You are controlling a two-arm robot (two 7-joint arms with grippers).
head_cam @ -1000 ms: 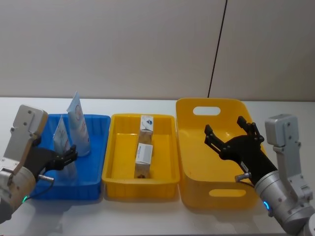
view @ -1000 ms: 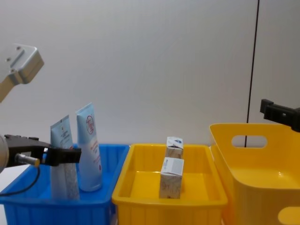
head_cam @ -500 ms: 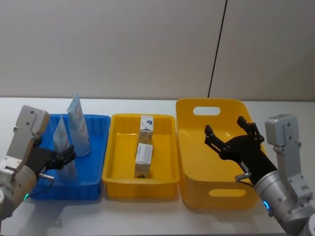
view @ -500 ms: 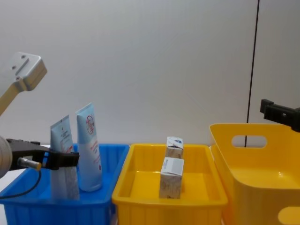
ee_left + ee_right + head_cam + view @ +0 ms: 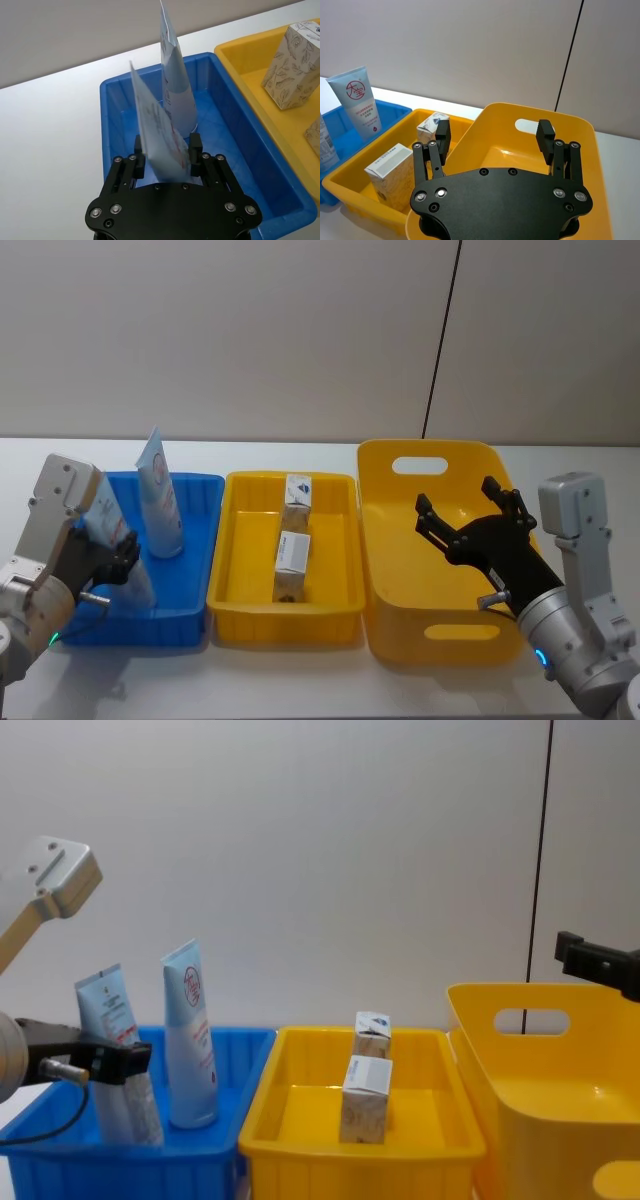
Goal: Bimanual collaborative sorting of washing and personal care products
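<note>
My left gripper [image 5: 122, 552] [image 5: 166, 157] [image 5: 125, 1060] is closing on the lower part of a pale blue-white tube [image 5: 103, 512] [image 5: 157, 130] [image 5: 105, 1015], which leans left inside the blue bin [image 5: 195, 540]. A second tube [image 5: 160, 495] [image 5: 175, 85] [image 5: 188, 1035] stands upright just behind it in the same bin. Two white-beige cartons [image 5: 298, 490] [image 5: 293, 553] [image 5: 366, 1095] stand in the middle yellow bin [image 5: 235, 540]. Over the large yellow basket [image 5: 400, 590] my right gripper [image 5: 458, 502] [image 5: 494, 132] hovers open, with nothing between its fingers.
The three containers stand side by side on a white table [image 5: 300, 680], with a plain wall close behind. A dark vertical seam [image 5: 440, 340] runs down the wall above the basket. The large basket has handle cut-outs [image 5: 420, 465].
My left gripper has drawn back toward the left and near side of the blue bin, and the tube between its fingers has tipped from upright to leaning left. The right arm has not moved.
</note>
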